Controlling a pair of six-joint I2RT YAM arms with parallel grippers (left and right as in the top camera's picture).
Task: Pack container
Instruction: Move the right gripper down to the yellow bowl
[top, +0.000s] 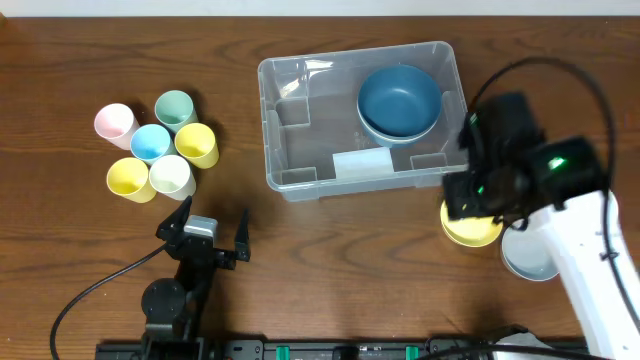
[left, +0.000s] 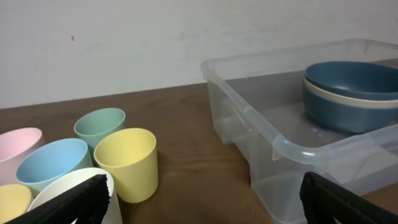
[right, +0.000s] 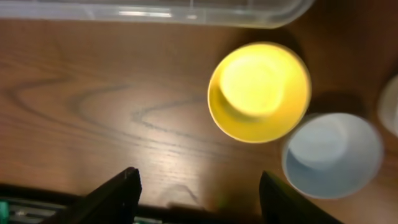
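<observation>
The clear plastic container (top: 300, 150) stands at the table's middle back and holds two stacked dark blue bowls (top: 400, 102); it also shows in the left wrist view (left: 280, 149). A yellow bowl (top: 470, 232) and a pale blue bowl (top: 530, 258) sit on the table right of and below the container; both show in the right wrist view, yellow (right: 259, 92) and pale blue (right: 333, 155). My right gripper (right: 199, 196) is open and empty above the table just left of these bowls. My left gripper (top: 205, 235) is open and empty near the front left, below the cups.
Several pastel cups (top: 160, 150) cluster at the left: pink, green, blue, two yellow and a white one, seen also in the left wrist view (left: 124, 163). A white bowl's edge (right: 390, 106) shows at the far right.
</observation>
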